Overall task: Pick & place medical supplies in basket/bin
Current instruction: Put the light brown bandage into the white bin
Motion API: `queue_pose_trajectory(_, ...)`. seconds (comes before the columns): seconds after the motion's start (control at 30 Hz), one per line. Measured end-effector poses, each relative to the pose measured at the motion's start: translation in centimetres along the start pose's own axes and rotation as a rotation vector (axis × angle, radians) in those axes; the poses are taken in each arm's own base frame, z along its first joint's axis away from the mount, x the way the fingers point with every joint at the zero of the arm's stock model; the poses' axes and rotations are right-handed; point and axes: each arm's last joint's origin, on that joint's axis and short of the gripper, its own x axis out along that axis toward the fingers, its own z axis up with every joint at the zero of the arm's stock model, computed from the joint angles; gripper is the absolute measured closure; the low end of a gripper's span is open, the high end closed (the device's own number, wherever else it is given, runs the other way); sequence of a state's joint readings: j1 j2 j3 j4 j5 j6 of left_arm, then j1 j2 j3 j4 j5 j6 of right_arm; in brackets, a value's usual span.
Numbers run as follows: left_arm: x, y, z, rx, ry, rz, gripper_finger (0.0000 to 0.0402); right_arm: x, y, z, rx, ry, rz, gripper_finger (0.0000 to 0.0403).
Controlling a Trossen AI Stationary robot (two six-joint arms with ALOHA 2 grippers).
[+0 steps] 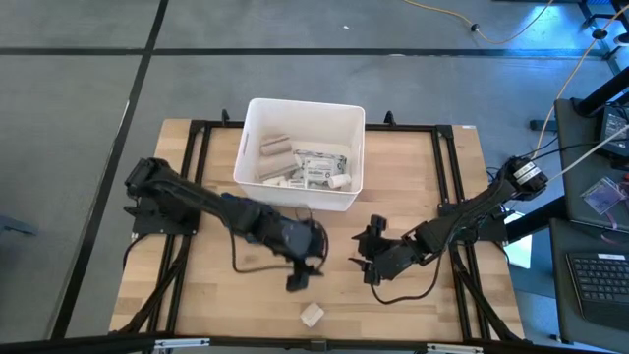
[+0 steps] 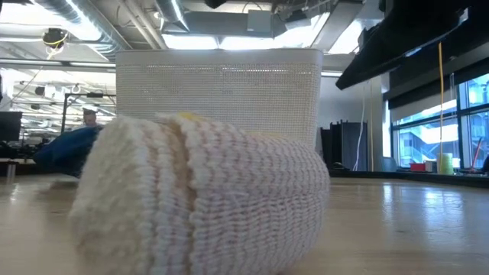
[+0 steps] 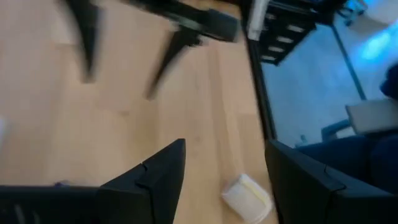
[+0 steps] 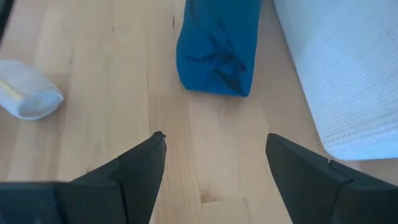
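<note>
A beige bandage roll (image 1: 313,315) lies on its side on the wooden table near the front edge; it fills the low view (image 2: 199,198). My left gripper (image 1: 305,273) hangs open above the table just far of the roll (image 3: 247,198), touching nothing. My right gripper (image 1: 364,261) is open and empty to its right, facing a dark blue cloth (image 4: 217,46) and the roll (image 4: 28,90). The white bin (image 1: 300,152) stands at the table's far middle and holds bandage rolls (image 1: 275,149), a grey dotted packet (image 1: 319,162) and small vials (image 1: 339,182).
The blue cloth (image 2: 69,149) lies on the table between the bin's near wall (image 4: 342,74) and the roll, mostly under my left arm in the high view. A black frame (image 1: 452,197) borders the table. Bare wood (image 1: 413,315) lies at the near right.
</note>
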State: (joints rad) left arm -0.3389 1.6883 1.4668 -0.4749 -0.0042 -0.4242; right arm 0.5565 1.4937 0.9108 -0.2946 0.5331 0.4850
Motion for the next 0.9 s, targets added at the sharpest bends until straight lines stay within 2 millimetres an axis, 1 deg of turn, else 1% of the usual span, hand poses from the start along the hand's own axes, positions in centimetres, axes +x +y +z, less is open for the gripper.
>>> queue_pose_trajectory(0.1, 2.0, -1.7, -1.4, 0.026, 0.032, -0.031, 0.019, 0.7, 0.2, -0.4, 0.019, 0.021, -0.011, 0.0126)
queue_pose_trajectory(0.27, 5.9, -5.1, -3.8, 0.037, 0.038, -0.098, 0.019, 2.2, 0.6, -1.6, -0.02, 0.081, -0.043, 0.0126)
queue_pose_trajectory(0.37, 7.8, -6.9, -5.4, 0.024, 0.092, -0.051, 0.019, 2.9, 0.8, -2.2, -0.04, 0.108, -0.058, 0.0126)
queue_pose_trajectory(0.47, 9.7, -8.0, -6.9, 0.037, 0.151, 0.038, 0.019, 3.2, 0.9, -2.5, -0.051, 0.123, -0.066, 0.0126)
queue_pose_trajectory(0.57, 11.0, -8.7, -7.7, 0.003, 0.189, 0.145, 0.019, 3.2, 0.8, -2.5, -0.053, 0.126, -0.067, 0.0126)
queue_pose_trajectory(0.63, 11.6, -8.7, -8.3, -0.009, 0.228, 0.213, 0.019, 3.2, 0.8, -2.5, -0.052, 0.124, -0.066, 0.0126)
queue_pose_trajectory(0.73, 12.5, -8.7, -8.7, -0.017, 0.27, 0.23, 0.019, 3.2, 0.9, -2.4, -0.051, 0.122, -0.064, 0.0126)
queue_pose_trajectory(0.83, 13.2, -9.0, -8.8, -0.036, 0.278, 0.208, 0.019, 3.2, 0.8, -2.4, -0.055, 0.124, -0.063, 0.0126)
queue_pose_trajectory(0.9, 13.5, -8.7, -9.2, -0.062, 0.303, 0.231, 0.019, 3.2, 0.8, -2.5, -0.055, 0.124, -0.063, 0.0126)
